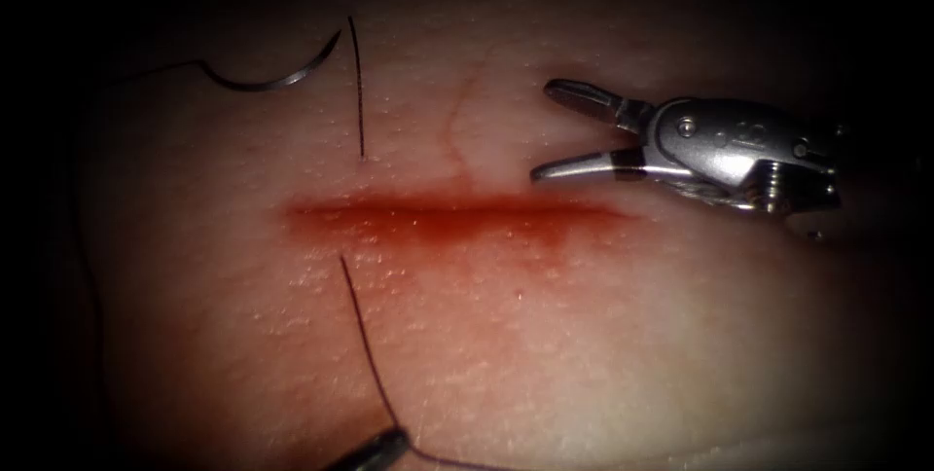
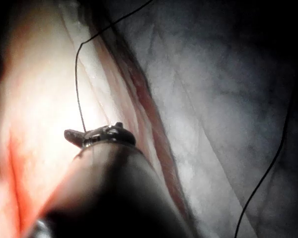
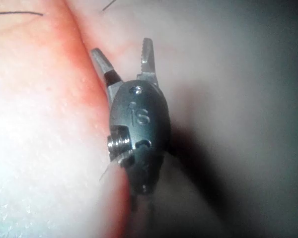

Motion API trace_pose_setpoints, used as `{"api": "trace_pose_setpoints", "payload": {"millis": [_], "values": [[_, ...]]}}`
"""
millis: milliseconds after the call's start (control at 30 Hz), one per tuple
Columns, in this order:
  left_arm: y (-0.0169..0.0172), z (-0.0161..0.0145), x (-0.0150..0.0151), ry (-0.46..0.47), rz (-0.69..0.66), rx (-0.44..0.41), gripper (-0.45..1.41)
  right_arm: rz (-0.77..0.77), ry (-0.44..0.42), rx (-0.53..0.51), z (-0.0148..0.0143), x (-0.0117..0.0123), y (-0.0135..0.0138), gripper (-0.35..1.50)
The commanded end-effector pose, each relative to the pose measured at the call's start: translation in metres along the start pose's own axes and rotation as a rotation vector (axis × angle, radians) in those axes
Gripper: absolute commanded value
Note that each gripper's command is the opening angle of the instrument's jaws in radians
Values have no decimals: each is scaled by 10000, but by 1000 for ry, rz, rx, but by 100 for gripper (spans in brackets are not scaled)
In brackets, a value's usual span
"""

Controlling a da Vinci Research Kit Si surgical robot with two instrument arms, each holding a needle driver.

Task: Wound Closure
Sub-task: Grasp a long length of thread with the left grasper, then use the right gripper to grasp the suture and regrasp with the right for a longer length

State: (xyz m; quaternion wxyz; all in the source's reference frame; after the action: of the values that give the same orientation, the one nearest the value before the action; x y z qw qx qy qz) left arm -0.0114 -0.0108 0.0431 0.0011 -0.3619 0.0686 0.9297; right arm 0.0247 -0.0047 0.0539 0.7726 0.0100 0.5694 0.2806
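The right end effector (image 1: 545, 130), polished metal with serrated inner faces, hangs spread and empty just above the right end of the cut (image 1: 457, 218), a straight slit wet with red fluid (image 1: 438, 228) in pale, pebbled tissue (image 1: 584, 335). Well to its left the thin curved needle (image 1: 277, 77) lies free on the tissue, not in it. The dark left end effector (image 1: 379, 449) pinches the thread (image 1: 362, 335) near the tissue's front edge.

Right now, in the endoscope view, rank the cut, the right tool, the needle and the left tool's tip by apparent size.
1. Cut, longest.
2. Right tool, open, holding nothing.
3. Needle, lying free on the tissue above the cut.
4. Left tool's tip, shut on the thread.
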Motion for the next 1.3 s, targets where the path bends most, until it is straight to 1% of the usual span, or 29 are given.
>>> {"api": "trace_pose_setpoints", "payload": {"millis": [33,67,133,200,233,433,500,567,600,633,767,833,967,1133,1167,1300], "values": [[5,11,1,-15,21,4,42,-1,3,1,8,-4,-1,118],[8,22,1,-55,67,23,44,-1,3,1,8,-4,-2,118],[7,28,0,-80,107,34,47,-1,3,1,8,-4,-2,118],[4,32,-3,-113,133,45,47,-1,3,1,8,-4,-2,118],[1,36,-6,-129,143,54,44,-1,3,1,8,-4,-3,118],[2,51,-25,-146,154,68,44,-1,3,0,10,-3,-3,118],[2,55,-27,-144,154,70,41,-1,3,-1,10,-3,-4,118],[2,58,-27,-128,154,64,31,-1,3,-1,11,-3,-4,118],[1,58,-26,-128,153,64,31,-1,3,-1,11,-3,-4,118],[0,58,-26,-129,152,64,22,-1,3,-1,11,-3,-4,118],[-2,60,-26,-117,184,61,-45,-1,3,-1,11,-3,-4,118],[-5,59,-30,-101,227,50,-45,-1,3,-1,10,-3,-4,118],[-9,55,-36,-79,246,38,-45,0,5,6,10,-3,-5,115],[-26,42,-49,-51,276,35,-45,-24,27,98,16,-3,-18,110],[-32,36,-55,-28,287,22,-45,-49,40,144,23,-2,-28,110],[-42,27,-63,52,296,-11,-45,-122,66,220,41,3,-51,108]]}}
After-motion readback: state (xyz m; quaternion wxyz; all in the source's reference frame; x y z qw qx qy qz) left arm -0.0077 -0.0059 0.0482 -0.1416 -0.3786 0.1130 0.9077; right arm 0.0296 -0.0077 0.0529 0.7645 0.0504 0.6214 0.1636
